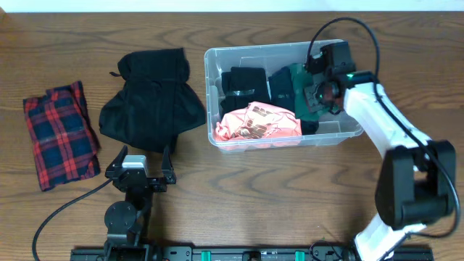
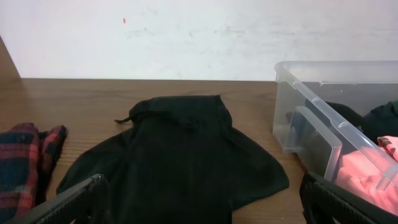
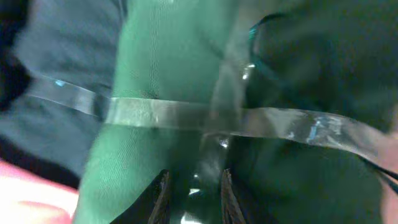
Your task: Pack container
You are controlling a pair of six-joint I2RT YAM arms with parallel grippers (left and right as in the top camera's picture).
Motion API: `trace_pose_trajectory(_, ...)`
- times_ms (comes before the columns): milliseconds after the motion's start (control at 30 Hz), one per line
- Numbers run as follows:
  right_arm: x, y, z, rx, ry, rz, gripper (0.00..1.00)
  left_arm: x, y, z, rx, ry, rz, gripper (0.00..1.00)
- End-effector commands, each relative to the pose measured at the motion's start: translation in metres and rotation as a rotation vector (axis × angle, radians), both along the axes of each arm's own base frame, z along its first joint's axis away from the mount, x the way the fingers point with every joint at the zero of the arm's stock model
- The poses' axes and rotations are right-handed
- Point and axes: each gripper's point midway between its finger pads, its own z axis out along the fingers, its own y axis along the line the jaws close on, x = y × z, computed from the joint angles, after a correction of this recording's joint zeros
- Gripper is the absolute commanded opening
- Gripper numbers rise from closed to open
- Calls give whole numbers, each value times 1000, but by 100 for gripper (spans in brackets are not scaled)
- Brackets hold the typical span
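The container [image 1: 284, 142], a clear plastic bin, stands right of centre and holds black clothes [image 1: 245, 81], a pink garment [image 1: 257, 122] and a green garment [image 1: 299, 93]. My right gripper [image 1: 320, 90] reaches down into its right end. In the right wrist view its jaws [image 3: 194, 177] stand narrow on a fold of the green garment [image 3: 149, 74], with a shiny band on the garment [image 3: 161, 115] crossing just beyond the fingertips. My left gripper [image 1: 145, 151] rests open near the front edge, its fingers spread wide before a black garment [image 2: 180, 155] and holding nothing.
A black garment [image 1: 152, 101] lies left of the bin, and a red and blue plaid cloth [image 1: 59, 134] lies at the far left. The container's far left corner [image 2: 292, 93] shows at the right of the left wrist view.
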Motion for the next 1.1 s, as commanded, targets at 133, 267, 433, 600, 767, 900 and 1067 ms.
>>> trace_pose_trajectory(133, 0, -1, -14, -22, 37, 5, 25, -1, 4, -17, 13, 49, 22, 98)
trace_pose_trajectory(267, 9, 1, 16, -9, -35, 6, 25, -1, 4, -17, 13, 49, 22, 98)
trace_pose_trajectory(433, 16, 3, 84, 19, -193, 5, 26, -1, 4, -17, 13, 49, 22, 98)
trace_pose_trajectory(600, 11, 1, 116, 31, -262, 4, 14, -1, 4, -17, 13, 49, 22, 98)
trace_pose_trajectory(767, 5, -10, 103, -21, -211, -23, 1, -1, 4, -17, 13, 49, 22, 98)
trace_pose_trajectory(900, 0, -21, 84, -69, -146, -48, 1, -1, 4, -17, 13, 49, 22, 98)
trace_pose_trajectory(1067, -5, -30, 54, -99, -70, -63, 1, -1, 4, -17, 13, 49, 22, 98)
